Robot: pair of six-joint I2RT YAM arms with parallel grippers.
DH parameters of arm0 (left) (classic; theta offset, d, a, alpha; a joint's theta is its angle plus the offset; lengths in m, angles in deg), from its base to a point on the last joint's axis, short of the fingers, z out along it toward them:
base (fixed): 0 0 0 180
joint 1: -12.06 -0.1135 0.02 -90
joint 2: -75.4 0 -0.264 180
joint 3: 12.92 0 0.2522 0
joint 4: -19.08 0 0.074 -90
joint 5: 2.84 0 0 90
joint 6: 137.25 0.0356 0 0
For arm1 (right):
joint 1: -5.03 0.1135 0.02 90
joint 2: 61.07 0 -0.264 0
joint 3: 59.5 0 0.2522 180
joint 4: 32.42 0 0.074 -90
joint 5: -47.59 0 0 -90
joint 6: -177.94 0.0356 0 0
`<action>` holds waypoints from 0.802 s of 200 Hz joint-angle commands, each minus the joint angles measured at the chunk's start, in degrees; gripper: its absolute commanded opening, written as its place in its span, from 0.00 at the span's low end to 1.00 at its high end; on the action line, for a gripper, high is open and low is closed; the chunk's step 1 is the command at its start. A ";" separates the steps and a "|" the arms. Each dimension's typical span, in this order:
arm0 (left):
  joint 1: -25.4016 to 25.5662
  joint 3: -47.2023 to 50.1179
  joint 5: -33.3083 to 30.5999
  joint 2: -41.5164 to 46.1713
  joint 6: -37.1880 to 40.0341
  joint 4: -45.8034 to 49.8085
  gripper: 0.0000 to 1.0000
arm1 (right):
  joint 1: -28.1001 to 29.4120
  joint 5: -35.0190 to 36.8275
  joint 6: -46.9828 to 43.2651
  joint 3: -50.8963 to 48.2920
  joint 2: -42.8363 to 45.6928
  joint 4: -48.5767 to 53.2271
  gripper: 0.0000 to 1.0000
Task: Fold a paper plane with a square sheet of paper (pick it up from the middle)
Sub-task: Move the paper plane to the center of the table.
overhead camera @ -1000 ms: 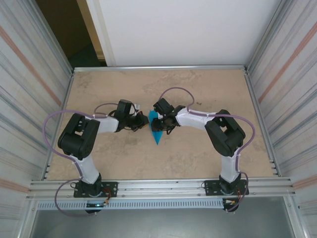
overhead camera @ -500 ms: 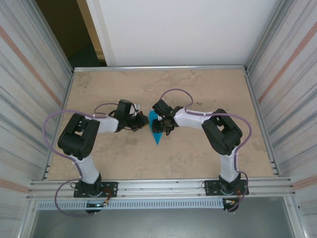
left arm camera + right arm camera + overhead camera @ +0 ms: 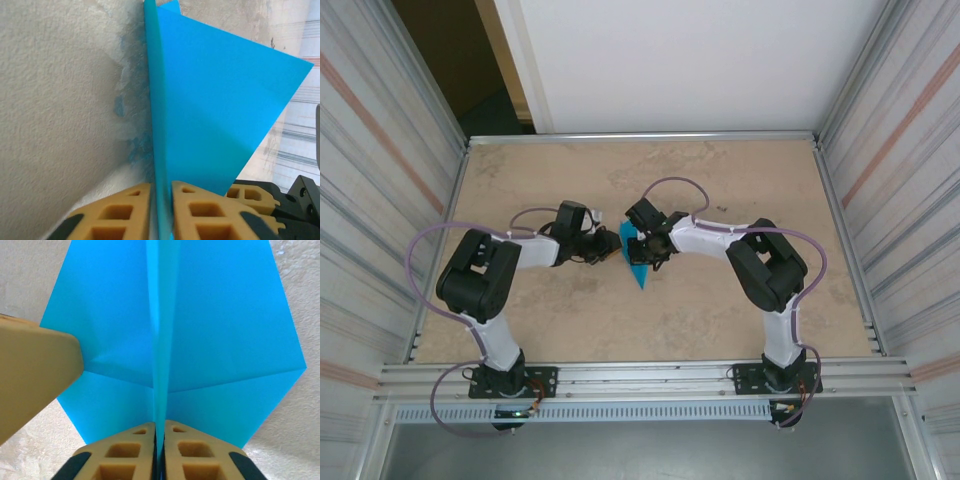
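Note:
The paper plane (image 3: 640,274), a turquoise-blue kite shape with its sharp tip toward me, lies mid-table between both grippers. My right gripper (image 3: 646,247) is shut on the plane's upright centre fold; in the right wrist view the gripper (image 3: 159,424) pinches the thin ridge of the plane (image 3: 225,330), whose wings spread flat to either side. My left gripper (image 3: 613,250) comes in from the left. In the left wrist view that gripper (image 3: 161,187) has its jaws slightly apart, and the fold of the plane (image 3: 220,100) stands between the fingers (image 3: 134,194).
Bare mottled beige table (image 3: 720,170) stretches behind and on either side, framed by metal rails and corrugated walls (image 3: 380,160). One left finger (image 3: 35,370) intrudes at the left of the right wrist view, resting over the plane's wing.
My right gripper has closed onto the centre fold. My left gripper's jaws have parted slightly from their earlier pinch. The plane has hardly moved.

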 commanded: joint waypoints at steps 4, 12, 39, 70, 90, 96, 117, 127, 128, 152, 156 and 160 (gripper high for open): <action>-1.08 -0.35 -2.49 5.10 2.11 3.51 0.29 | -1.06 2.91 0.40 2.40 0.78 3.47 0.08; -1.80 0.19 -3.42 6.49 2.61 4.78 0.35 | -1.62 4.05 -0.12 2.98 1.21 3.94 0.07; -4.30 2.42 -7.59 12.16 4.40 9.00 0.50 | -3.79 7.84 -2.43 5.85 0.62 5.96 0.05; -6.40 4.45 -12.96 18.23 5.87 14.30 0.60 | -5.55 11.13 -3.87 11.73 -3.82 9.96 0.04; -6.77 5.32 -15.02 20.59 6.78 16.47 0.63 | -5.82 13.24 -3.66 16.37 -7.09 13.49 0.05; -6.82 5.44 -15.35 20.84 6.92 16.82 0.64 | -5.77 14.18 -3.21 17.75 -7.99 14.48 0.05; -6.83 6.06 -15.42 21.01 7.09 16.88 0.65 | -6.13 14.81 -1.62 20.59 -10.63 16.74 0.07; -6.86 6.16 -15.05 20.79 7.01 16.52 0.64 | -6.45 14.23 -0.63 21.40 -11.64 17.29 0.07; -6.88 6.24 -14.99 20.78 6.96 16.49 0.64 | -6.50 14.14 -0.55 21.38 -11.71 17.35 0.07; -6.85 6.58 -14.59 20.21 6.74 15.82 0.65 | -6.84 13.26 0.89 21.72 -12.48 17.51 0.08; -6.82 6.63 -14.45 20.10 6.73 15.77 0.65 | -6.93 13.26 1.01 21.62 -12.61 17.51 0.09; -6.88 6.60 -14.50 20.15 6.74 15.69 0.65 | -6.89 13.27 1.15 21.69 -12.58 17.56 0.10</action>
